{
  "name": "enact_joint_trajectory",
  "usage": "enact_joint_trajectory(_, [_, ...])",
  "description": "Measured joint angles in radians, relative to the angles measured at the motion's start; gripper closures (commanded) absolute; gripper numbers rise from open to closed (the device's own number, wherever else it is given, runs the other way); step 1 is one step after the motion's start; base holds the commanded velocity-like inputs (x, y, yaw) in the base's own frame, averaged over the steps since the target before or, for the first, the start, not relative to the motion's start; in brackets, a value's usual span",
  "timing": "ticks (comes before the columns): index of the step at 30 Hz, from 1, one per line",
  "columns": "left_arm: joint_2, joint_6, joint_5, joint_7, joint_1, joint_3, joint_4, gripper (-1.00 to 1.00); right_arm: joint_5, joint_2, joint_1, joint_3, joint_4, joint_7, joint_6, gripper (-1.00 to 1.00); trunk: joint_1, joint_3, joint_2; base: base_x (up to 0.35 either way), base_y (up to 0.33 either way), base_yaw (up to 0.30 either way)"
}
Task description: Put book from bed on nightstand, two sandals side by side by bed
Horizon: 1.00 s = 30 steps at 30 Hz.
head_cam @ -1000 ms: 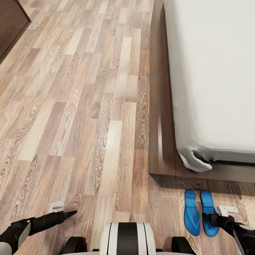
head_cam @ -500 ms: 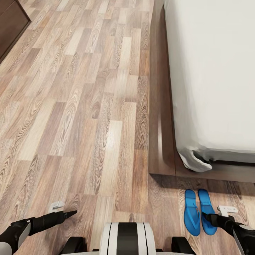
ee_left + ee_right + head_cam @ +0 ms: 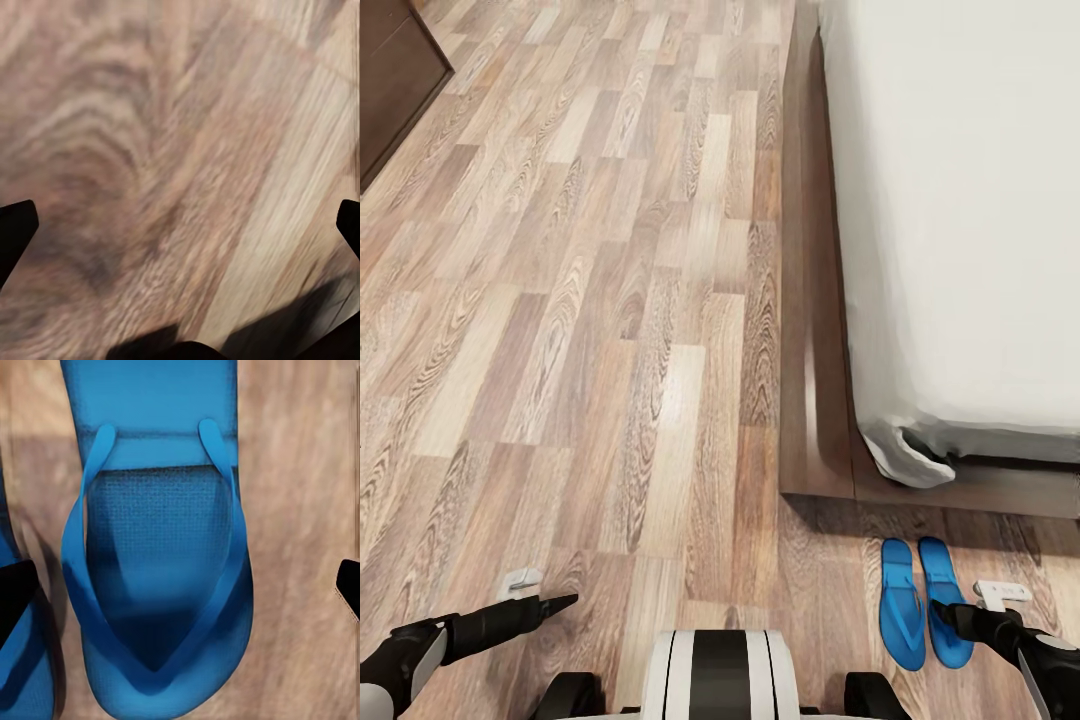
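At far left in the head view, a dark-brown cabinet (image 3: 395, 85) edges the wood-plank floor (image 3: 590, 330). Near left, the left gripper (image 3: 555, 603) hovers over bare boards; its wrist camera shows blurred grain with fingers (image 3: 15, 229) spread wide, released. Rightward, the bed (image 3: 815, 300) has a glossy dark wood frame and smooth pale mattress. Beside its near corner lie two flat bright-blue sandals (image 3: 925, 600), side by side on the floor. The right gripper (image 3: 950, 615) hangs above the right-hand sandal; its wrist view reveals woven footbed texture, thin V-straps, and fingers (image 3: 15, 592) parted, grasping nothing.
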Motion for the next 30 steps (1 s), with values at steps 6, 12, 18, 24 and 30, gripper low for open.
enact_joint_trajectory(6, [0.0, 0.0, -0.001, 0.004, 0.0, -0.001, 0.0, -1.0, 0.0, 0.0, 0.0, 0.0, 0.0, 0.0, 0.0, -1.0, -0.003, 0.023, 0.001, 0.0, 0.0, 0.0])
enact_joint_trajectory(12, [0.0, 0.0, 0.0, 0.005, 0.0, -0.001, 0.001, -1.0, 0.0, 0.0, 0.0, 0.0, 0.0, 0.0, 0.0, -1.0, -0.005, 0.046, 0.003, 0.0, 0.0, 0.0])
enact_joint_trajectory(18, [0.0, 0.0, -0.001, 0.005, 0.0, -0.002, 0.0, -1.0, 0.0, 0.0, 0.0, 0.0, 0.0, 0.0, 0.0, -1.0, -0.008, 0.07, 0.004, 0.0, 0.0, 0.0])
enact_joint_trajectory(24, [-0.001, 0.001, -0.001, 0.005, 0.0, -0.002, 0.001, -1.0, -0.001, -0.001, 0.0, -0.001, -0.001, 0.002, 0.002, -1.0, -0.011, 0.093, 0.006, 0.0, 0.0, 0.0])
enact_joint_trajectory(30, [-0.011, 0.002, -0.001, 0.005, 0.0, -0.002, 0.001, -1.0, -0.003, -0.004, 0.0, -0.006, -0.003, 0.005, 0.003, -1.0, -0.013, 0.116, 0.007, 0.0, 0.0, 0.0])
